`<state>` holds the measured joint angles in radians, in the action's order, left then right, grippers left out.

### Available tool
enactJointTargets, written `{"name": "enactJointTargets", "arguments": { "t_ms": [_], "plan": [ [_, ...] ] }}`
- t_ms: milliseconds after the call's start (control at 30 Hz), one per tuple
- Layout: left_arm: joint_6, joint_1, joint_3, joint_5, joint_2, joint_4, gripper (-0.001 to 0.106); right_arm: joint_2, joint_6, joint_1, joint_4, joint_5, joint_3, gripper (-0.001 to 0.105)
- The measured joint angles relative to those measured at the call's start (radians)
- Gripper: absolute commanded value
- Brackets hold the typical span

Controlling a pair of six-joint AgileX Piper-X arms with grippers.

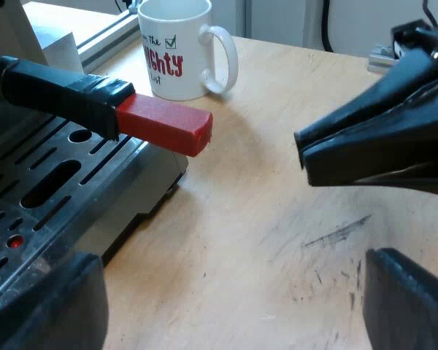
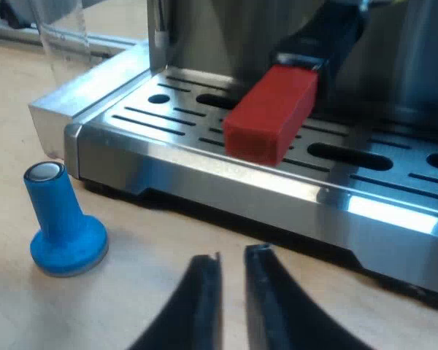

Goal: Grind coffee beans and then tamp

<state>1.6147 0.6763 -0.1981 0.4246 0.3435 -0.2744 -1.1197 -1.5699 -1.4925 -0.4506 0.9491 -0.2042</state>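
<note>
Judging progress: early, I think. Neither gripper has hold of anything, and tamping is clearly not yet done.
Holder point(image 1: 58, 91): sits at the espresso machine point(image 2: 204, 171) front, its red end point(image 2: 270, 117) sticking out over the slotted tray. Whether grounds are in it cannot be told.
Tamper point(image 2: 62, 226): blue, upright on the table point(image 1: 277, 219), just beside the machine's corner, untouched.
Left gripper point(image 1: 230, 262): fingers spread wide, nothing between them, low by the tray's edge.
Right gripper point(image 2: 232, 255): fingers drawn almost together with a thin slit between them, empty, pointing at the red end.
Left to do: likely grinding, then tamping.
Writing: the mug point(image 1: 177, 51) reads "the", a ticked box and red "IGHTY". The rest is hidden, and no brand is legible.
</note>
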Motion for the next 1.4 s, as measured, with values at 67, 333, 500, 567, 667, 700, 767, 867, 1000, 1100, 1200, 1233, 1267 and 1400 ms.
{"name": "enactJointTargets", "arguments": {
  "t_ms": [67, 333, 500, 567, 667, 700, 767, 867, 1000, 1100, 1200, 1233, 1267, 1400],
  "plan": [
    [0.0, 0.0, 0.0, 0.0, 0.0, 0.0, 0.073, -0.037, 0.0, 0.0, -0.035, 0.001, -0.014, 0.0],
    [0.0, 0.0, 0.0, 0.0, 0.0, 0.0, 0.073, -0.115, 0.005, 0.0, -0.062, 0.043, -0.052, 0.0],
    [0.0, 0.0, 0.0, 0.0, 0.0, 0.0, 0.073, -0.13, 0.005, 0.0, -0.089, 0.052, -0.052, 0.0],
    [0.0, 0.0, 0.0, 0.0, 0.0, 0.0, 0.073, -0.137, 0.005, 0.018, -0.124, 0.057, -0.052, 0.0],
    [0.0, 0.0, 0.0, 0.0, 0.0, 0.0, 0.073, -0.155, 0.005, 0.06, -0.175, 0.057, -0.052, 0.0],
    [0.0, 0.0, 0.0, 0.0, 0.0, 0.0, 0.073, -0.163, 0.007, 0.077, -0.196, 0.046, -0.052, 0.0],
    [0.0, 0.0, 0.0, 0.0, 0.0, 0.0, 0.073, -0.175, 0.007, 0.093, -0.21, 0.016, -0.055, 0.0],
    [0.0, 0.0, 0.0, 0.0, 0.0, 0.0, 0.073, -0.2, 0.007, 0.107, -0.212, 0.001, -0.074, 0.0],
    [0.0, 0.0, 0.0, 0.0, 0.0, 0.0, 0.073, -0.232, 0.007, 0.136, -0.212, -0.011, -0.119, 0.0],
    [0.0, 0.0, 0.0, 0.0, 0.0, 0.0, 0.073, -0.257, 0.008, 0.15, -0.212, -0.026, -0.138, 0.0],
    [0.0, 0.0, 0.0, 0.0, 0.0, 0.0, 0.073, -0.261, 0.008, 0.155, -0.215, -0.04, -0.144, 0.0],
    [0.0, 0.0, 0.0, 0.0, 0.0, 0.0, 0.073, -0.261, 0.008, 0.155, -0.215, -0.039, -0.144, 0.0],
    [0.0, 0.0, 0.0, 0.0, 0.0, 0.0, 0.073, -0.261, 0.008, 0.155, -0.215, -0.036, -0.144, 0.0],
    [0.0, 0.0, 0.0, 0.0, 0.0, 0.0, 0.073, -0.261, 0.008, 0.155, -0.213, -0.015, -0.145, 0.0]
  ]
}}
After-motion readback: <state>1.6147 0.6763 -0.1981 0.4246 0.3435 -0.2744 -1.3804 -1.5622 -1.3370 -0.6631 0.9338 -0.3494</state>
